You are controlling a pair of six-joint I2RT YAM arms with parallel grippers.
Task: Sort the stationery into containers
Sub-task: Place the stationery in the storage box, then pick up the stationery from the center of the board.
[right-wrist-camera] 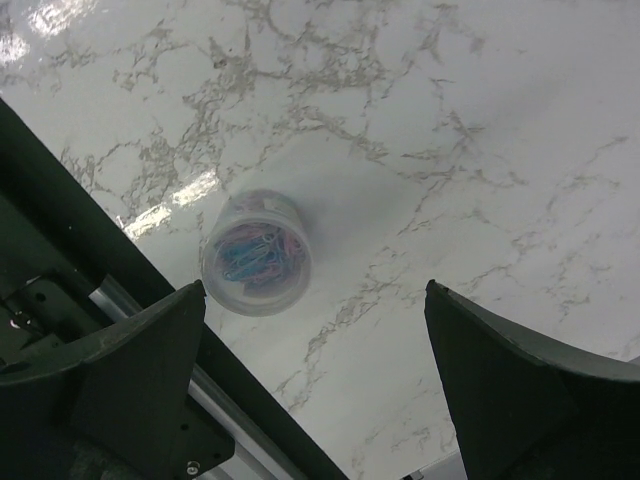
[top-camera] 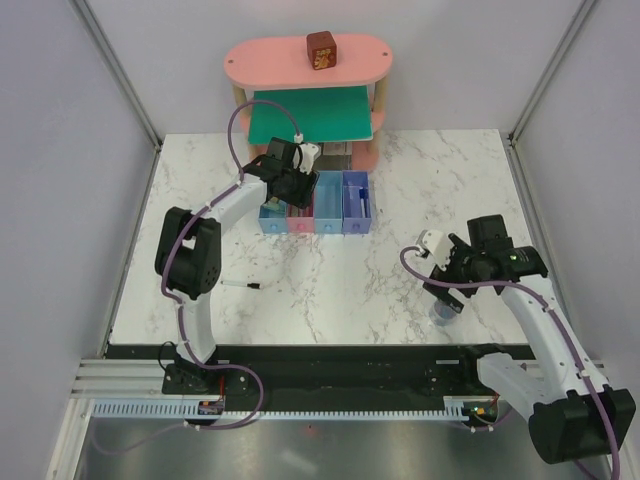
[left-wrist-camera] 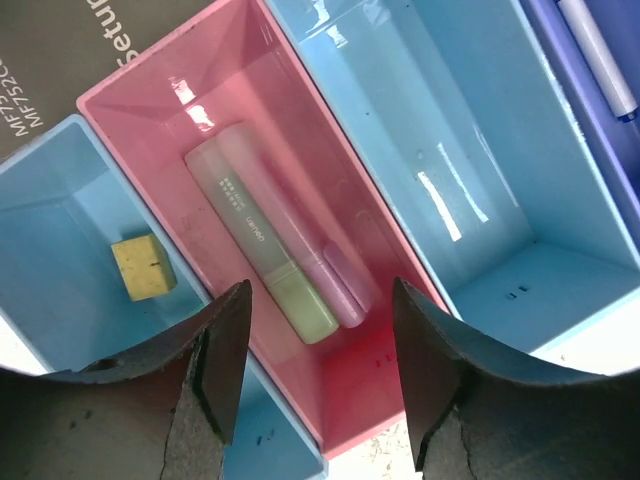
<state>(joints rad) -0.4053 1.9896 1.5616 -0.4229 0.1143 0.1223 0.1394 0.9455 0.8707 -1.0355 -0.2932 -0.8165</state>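
Observation:
The four joined bins [top-camera: 328, 226] stand at the back middle of the table. In the left wrist view the pink bin [left-wrist-camera: 140, 100] holds a mint-green marker [left-wrist-camera: 255, 240] and a pink stick [left-wrist-camera: 345, 290]. The light blue bin [left-wrist-camera: 50, 190] holds the yellow cube [left-wrist-camera: 143, 267]. The blue bin [left-wrist-camera: 400, 120] is empty. The violet-blue bin [left-wrist-camera: 560, 60] holds the white pen [left-wrist-camera: 598, 55]. My left gripper [left-wrist-camera: 320, 370] hangs open and empty over the pink bin's near end. My right gripper [right-wrist-camera: 315, 380] is open above the table, beside a round clear tub of paper clips [right-wrist-camera: 256, 255]. A thin white pen with a black cap [top-camera: 240, 285] lies at the left.
The pink and green shelf unit [top-camera: 308, 75] stands behind the bins with a dark red cube [top-camera: 321, 50] on top. The tub [top-camera: 443, 315] sits close to the table's near edge [top-camera: 330, 347]. Bare marble lies between the black-capped pen and the tub.

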